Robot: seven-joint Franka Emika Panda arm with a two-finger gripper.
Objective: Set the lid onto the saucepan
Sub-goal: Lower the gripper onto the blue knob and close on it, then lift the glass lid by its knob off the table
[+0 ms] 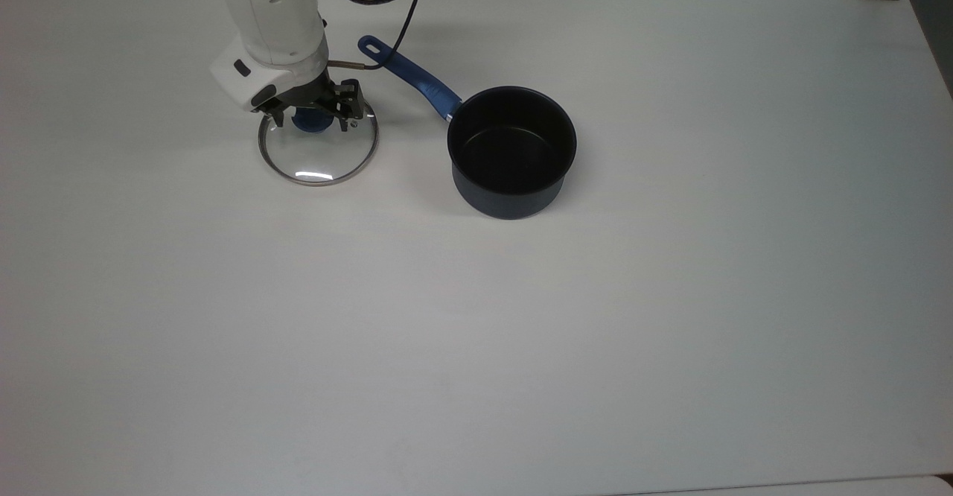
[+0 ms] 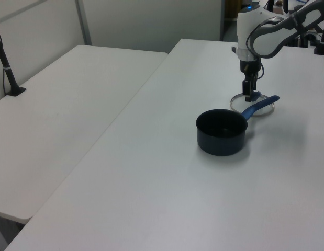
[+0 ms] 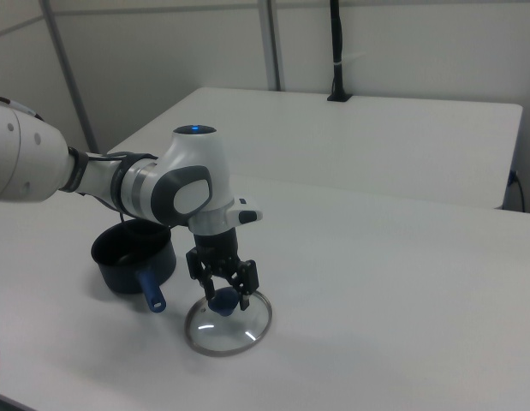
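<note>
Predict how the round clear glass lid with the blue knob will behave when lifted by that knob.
The round clear glass lid with the blue knob looks stiff and probably breakable. Held by the gripper at its centre, it should hang fairly level. The thin metal rim suggests moderate weight.
</note>
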